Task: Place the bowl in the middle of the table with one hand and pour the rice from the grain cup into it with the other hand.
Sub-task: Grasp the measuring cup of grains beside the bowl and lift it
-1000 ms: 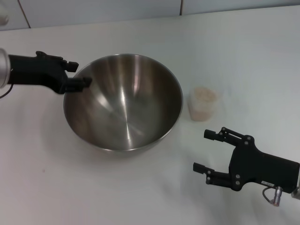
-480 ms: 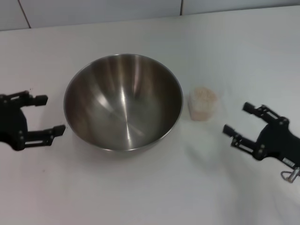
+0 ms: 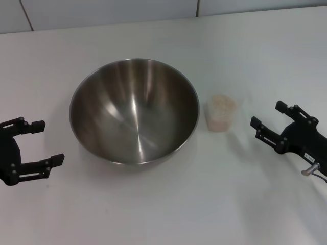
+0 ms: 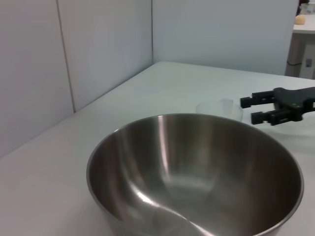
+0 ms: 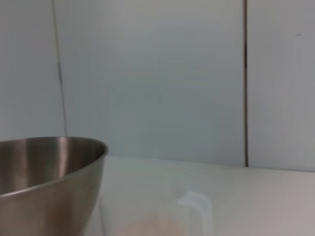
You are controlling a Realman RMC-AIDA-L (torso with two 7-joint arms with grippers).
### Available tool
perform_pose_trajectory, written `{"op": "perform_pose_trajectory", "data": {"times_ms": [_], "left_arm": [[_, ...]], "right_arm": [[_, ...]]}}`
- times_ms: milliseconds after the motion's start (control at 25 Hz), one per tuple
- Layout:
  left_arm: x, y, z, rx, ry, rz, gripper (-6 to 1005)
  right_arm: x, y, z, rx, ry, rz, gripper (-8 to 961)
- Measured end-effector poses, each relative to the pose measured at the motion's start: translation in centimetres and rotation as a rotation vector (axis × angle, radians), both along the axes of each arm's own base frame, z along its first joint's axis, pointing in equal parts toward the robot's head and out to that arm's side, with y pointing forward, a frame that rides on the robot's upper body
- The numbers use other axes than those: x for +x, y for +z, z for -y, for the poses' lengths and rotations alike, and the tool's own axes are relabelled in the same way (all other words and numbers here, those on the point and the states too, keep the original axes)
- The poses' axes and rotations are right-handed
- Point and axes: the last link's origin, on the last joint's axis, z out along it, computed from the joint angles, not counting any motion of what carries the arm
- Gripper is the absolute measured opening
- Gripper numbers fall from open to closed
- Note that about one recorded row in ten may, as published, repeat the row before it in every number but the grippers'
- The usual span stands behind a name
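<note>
The steel bowl [image 3: 134, 109] stands empty and upright in the middle of the white table [image 3: 153, 214]. To its right, just apart from it, is the grain cup [image 3: 220, 113], with the rice [image 3: 223, 104] filling its lower part. My left gripper [image 3: 48, 142] hangs open to the left of the bowl, touching nothing. Right of the cup, my right gripper [image 3: 266, 114] is open with a gap between it and the cup. The left wrist view shows the bowl [image 4: 197, 172], the cup [image 4: 220, 108] and the right gripper [image 4: 249, 108] beyond. In the right wrist view the bowl [image 5: 49, 177] and the cup [image 5: 157, 216] are close.
A pale wall [image 3: 102, 13] with vertical panel seams runs along the table's far edge. White tabletop surrounds the bowl and cup on all sides.
My left gripper has come off the bowl's left rim and drawn back to the left and nearer me. The right gripper moved from the front right to beside the cup.
</note>
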Motion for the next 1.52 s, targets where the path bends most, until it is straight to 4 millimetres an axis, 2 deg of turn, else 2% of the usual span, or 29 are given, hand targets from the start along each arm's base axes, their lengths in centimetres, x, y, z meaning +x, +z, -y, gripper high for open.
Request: {"op": "perform_pose_trajectory", "data": {"times_ms": [600, 1520], "left_arm": [[-0.3, -1.0, -0.2, -0.013, -0.008, 0.034, 834], [-0.2, -1.3, -0.5, -0.030, -0.008, 0.038, 834]], "right_arm": [[-0.4, -0.4, -2.7, 0.008, -0.038, 0.025, 800], [-2.4, -1.1, -5.8, 0.025, -0.004, 0.051, 801]]}}
